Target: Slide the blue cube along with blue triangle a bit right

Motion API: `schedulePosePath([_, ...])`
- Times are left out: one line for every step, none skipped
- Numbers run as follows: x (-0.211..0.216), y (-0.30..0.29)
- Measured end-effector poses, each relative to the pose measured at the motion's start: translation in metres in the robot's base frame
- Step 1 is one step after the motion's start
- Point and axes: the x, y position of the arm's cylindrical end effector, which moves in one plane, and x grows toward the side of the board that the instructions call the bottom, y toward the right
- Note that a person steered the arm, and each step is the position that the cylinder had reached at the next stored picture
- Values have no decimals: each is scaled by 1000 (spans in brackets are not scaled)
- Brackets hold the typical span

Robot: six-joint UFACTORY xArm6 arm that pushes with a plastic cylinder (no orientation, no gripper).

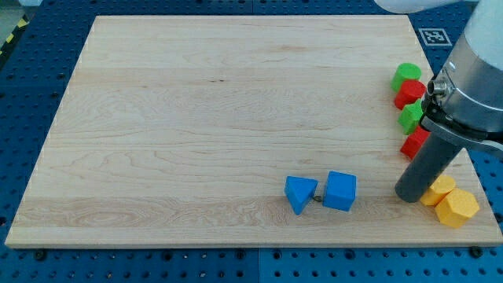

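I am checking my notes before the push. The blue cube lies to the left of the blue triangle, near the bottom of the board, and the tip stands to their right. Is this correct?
Not quite. The camera view shows the blue cube to the right of the blue triangle, not the left. The rest holds: both lie near the bottom of the board, and my tip stands to their right.

bright, even light from overhead washes the wooden surface [196, 118], with no hard glare on it. shadows are soft and short: a faint one sits under the blue cube [339, 191] and blue triangle [299, 193]. the arm [471, 71] at 3 o'clock is slightly soft; the blocks stay sharp.
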Motion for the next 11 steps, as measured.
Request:
schedulePosePath([-5,-18])
schedulePosePath([-28,-67])
schedulePosePath([-44,-112])
schedulePosePath([-49,-148])
schedulePosePath([-32,-166])
schedulePosePath([14,-172])
schedulePosePath([22,-172])
schedulePosePath([22,-159])
schedulePosePath([22,-108])
schedulePosePath([22,-94])
schedulePosePath([22,-81])
